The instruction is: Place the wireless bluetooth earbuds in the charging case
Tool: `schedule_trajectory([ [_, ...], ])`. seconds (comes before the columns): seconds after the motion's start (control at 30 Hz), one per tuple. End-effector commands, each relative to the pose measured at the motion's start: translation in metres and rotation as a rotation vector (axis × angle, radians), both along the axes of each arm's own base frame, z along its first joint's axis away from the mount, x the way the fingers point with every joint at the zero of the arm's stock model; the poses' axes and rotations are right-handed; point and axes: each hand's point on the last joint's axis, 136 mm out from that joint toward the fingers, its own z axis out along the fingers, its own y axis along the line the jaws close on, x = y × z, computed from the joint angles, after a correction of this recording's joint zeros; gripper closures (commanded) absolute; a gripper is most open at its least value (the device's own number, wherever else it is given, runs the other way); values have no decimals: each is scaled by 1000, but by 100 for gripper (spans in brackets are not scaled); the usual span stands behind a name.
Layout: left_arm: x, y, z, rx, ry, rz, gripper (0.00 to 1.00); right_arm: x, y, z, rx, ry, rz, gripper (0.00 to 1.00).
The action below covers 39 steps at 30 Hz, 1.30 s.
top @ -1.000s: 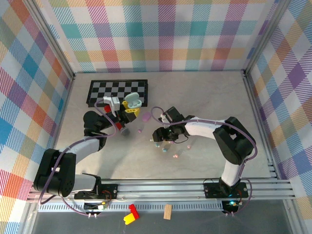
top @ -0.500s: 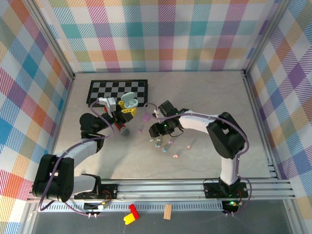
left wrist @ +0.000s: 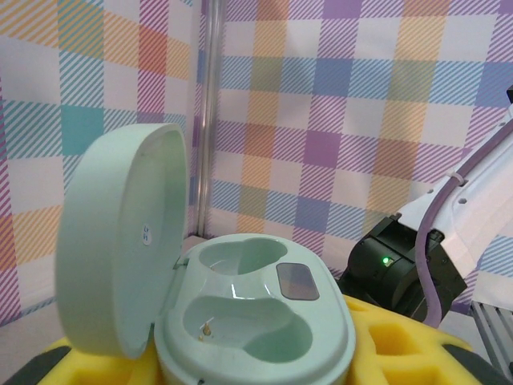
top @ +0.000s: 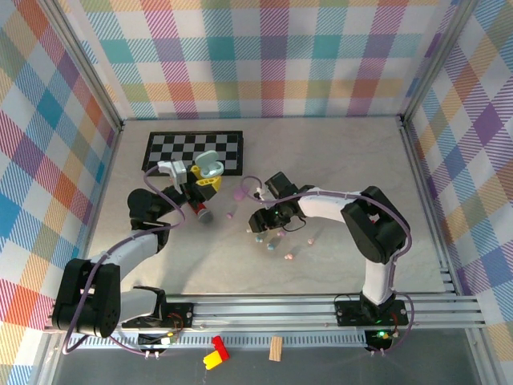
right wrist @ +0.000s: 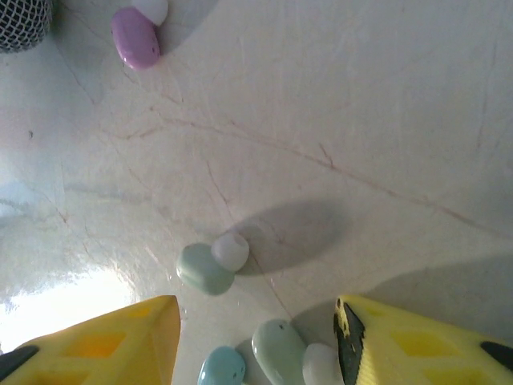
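The right fingers (right wrist: 112, 341) stand apart, low over the counter (right wrist: 385, 96), straddling a loose cluster of earbuds without touching any: a mint earbud (right wrist: 204, 269) just ahead of the tips, with a second mint earbud (right wrist: 276, 349) and a blue earbud (right wrist: 222, 369) between them. A purple earbud (right wrist: 135, 36) lies well apart. The left fingers (left wrist: 401, 353) are clamped on the mint charging case (left wrist: 252, 321), its lid (left wrist: 120, 241) swung open and both wells empty. The step in hand looks like picking a first earbud. Next, the right fingers should centre on one mint bud alone, close gently, then carry it to the case.
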Motion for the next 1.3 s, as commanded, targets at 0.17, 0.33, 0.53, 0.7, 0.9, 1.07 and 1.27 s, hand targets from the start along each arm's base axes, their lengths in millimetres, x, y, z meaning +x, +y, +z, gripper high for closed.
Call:
schedule_trajectory([
  [0.17, -7, 6, 13, -16, -56, 12, 76, -7, -13, 6, -64, -4, -33, 45],
  [0.33, -6, 9, 11, -18, -56, 34, 76, 11, -21, 23, -135, -126, -55, 41],
  [0.53, 16, 34, 10, -30, -33, 172, 76, 14, -28, 33, -298, -273, -18, 47],
  [0.7, 41, 67, 12, -36, -5, 323, 76, 8, -26, 33, -418, -362, 19, 50],
  [0.9, 54, 87, 13, -6, 6, 401, 76, 4, -20, 24, -554, -422, 49, 53],
  [1.07, 55, 87, 14, -4, 6, 399, 76, -2, -10, 17, -575, -427, 83, 56],
  [1.27, 54, 87, 14, -3, 4, 394, 76, -4, -11, 4, -621, -400, 101, 58],
])
